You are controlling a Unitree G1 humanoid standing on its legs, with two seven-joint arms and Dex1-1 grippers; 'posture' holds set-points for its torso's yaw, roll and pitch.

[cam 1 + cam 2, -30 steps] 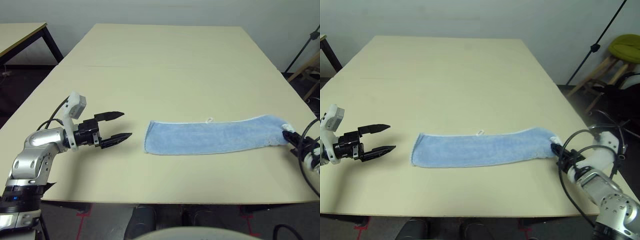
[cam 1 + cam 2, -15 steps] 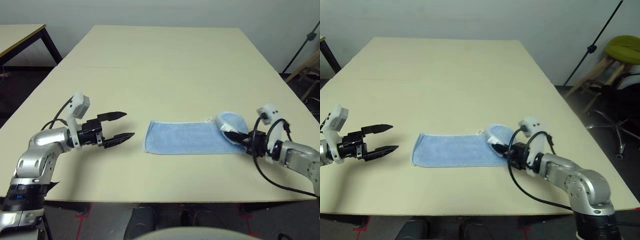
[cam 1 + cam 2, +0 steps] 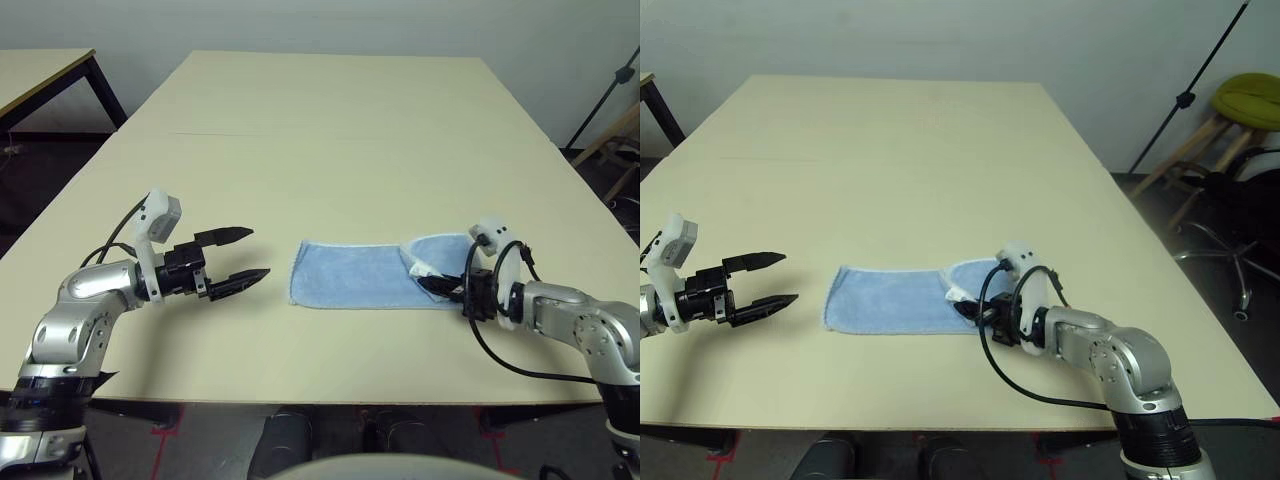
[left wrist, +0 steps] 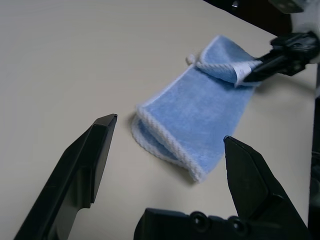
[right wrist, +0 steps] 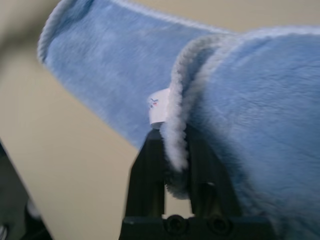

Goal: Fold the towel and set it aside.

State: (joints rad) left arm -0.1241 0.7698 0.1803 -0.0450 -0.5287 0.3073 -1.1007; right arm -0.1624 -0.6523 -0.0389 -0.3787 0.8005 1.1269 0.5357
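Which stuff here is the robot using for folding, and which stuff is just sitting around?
Part of the job:
- towel, its right end doubled over
- right hand, pinching the towel's edge
- left hand, open beside the towel
- table under it

Just around:
- second table
- green stool
- black stand

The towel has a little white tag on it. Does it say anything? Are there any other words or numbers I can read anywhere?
No words or numbers can be read anywhere.
Tag on the towel: tiny red and dark marks, too small and blurred to read.
Left gripper, right gripper and table: no writing to be seen.
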